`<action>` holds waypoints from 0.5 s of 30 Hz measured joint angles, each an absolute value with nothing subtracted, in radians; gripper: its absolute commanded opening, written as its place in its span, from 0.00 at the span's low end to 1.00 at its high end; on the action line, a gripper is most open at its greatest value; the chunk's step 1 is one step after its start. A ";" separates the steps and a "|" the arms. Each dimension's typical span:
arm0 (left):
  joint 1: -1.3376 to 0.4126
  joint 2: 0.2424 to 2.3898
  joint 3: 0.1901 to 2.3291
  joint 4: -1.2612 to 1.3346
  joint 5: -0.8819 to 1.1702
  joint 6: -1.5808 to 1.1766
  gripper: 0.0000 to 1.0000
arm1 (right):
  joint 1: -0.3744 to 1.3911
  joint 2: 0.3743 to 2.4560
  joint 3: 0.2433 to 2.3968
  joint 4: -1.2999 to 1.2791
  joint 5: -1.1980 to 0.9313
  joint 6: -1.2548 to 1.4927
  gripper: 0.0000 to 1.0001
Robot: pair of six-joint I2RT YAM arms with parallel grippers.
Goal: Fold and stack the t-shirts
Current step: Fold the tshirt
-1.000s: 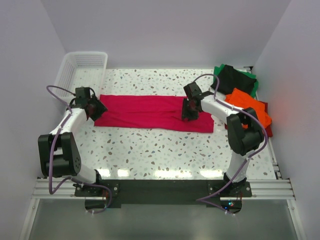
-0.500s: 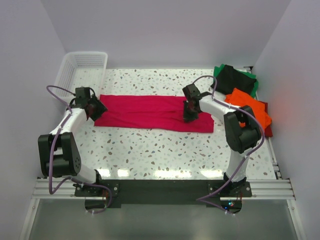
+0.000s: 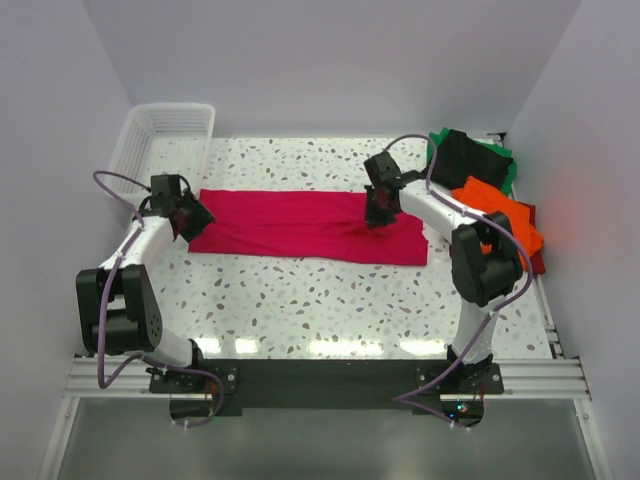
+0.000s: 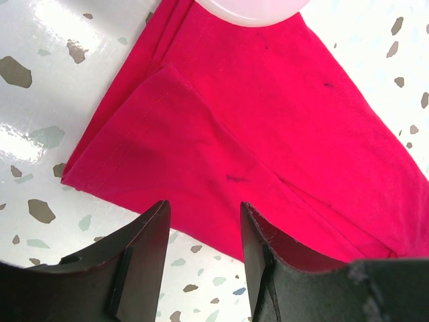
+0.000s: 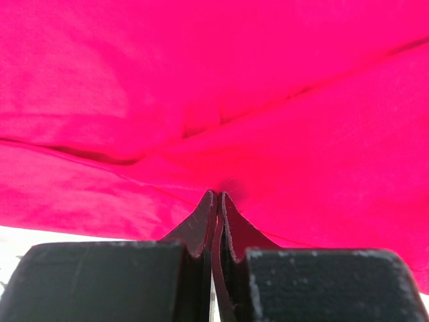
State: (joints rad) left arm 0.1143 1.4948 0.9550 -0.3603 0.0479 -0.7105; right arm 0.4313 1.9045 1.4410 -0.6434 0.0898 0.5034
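Crimson-pink t-shirt [image 3: 290,225] pinched by right pincer [image 5: 216,196], left pincer [image 4: 204,206] agape over its edge

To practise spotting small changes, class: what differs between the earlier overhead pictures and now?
The right end effector closed, pinching the crimson-pink cloth t-shirt near its right end, and edged toward the far side of the speckled table. The left end effector stayed open over the shirt's left end; the white plastic mesh basket and the pile of other cloth shirts stayed put.

A crimson-pink t-shirt [image 3: 290,222] — white table [image 3: 330,300] flecked grey-brown — orange t-shirt [image 3: 500,205], black t-shirt [image 3: 462,155], green t-shirt [image 3: 508,172], white basket [image 3: 130,155].
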 measured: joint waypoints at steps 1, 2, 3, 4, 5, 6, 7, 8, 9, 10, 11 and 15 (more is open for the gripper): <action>0.114 1.495 0.955 -0.360 0.048 -0.710 0.50 | 0.431 1.905 1.456 -0.645 0.092 0.500 0.00; 0.114 1.495 0.955 -0.360 0.048 -0.710 0.50 | 0.431 1.908 1.473 -0.646 0.095 0.497 0.00; 0.114 1.495 0.955 -0.360 0.048 -0.710 0.50 | 0.431 1.912 1.489 -0.648 0.096 0.495 0.00; 0.114 1.495 0.955 -0.360 0.048 -0.710 0.50 | 0.431 1.923 1.519 -0.651 0.097 0.492 0.00; 0.114 1.495 0.955 -0.360 0.048 -0.710 0.50 | 0.431 1.933 1.539 -0.648 0.099 0.488 0.00; 0.114 1.495 0.955 -0.360 0.048 -0.710 0.50 | 0.431 1.948 1.565 -0.648 0.101 0.484 0.00; 0.114 1.495 0.955 -0.360 0.048 -0.710 0.50 | 0.431 1.967 1.592 -0.648 0.103 0.479 0.00; 0.114 1.495 0.955 -0.360 0.048 -0.710 0.50 | 0.431 1.990 1.620 -0.649 0.105 0.474 0.00; 0.114 1.495 0.955 -0.360 0.048 -0.710 0.50 | 0.432 2.014 1.647 -0.646 0.105 0.469 0.00; 0.114 1.495 0.955 -0.361 0.048 -0.710 0.50 | 0.432 2.039 1.673 -0.644 0.105 0.464 0.00; 0.114 1.495 0.955 -0.361 0.047 -0.710 0.50 | 0.432 2.067 1.699 -0.644 0.103 0.458 0.00; 0.114 1.495 0.955 -0.363 0.044 -0.710 0.50 | 0.432 2.165 1.781 -0.641 0.083 0.432 0.07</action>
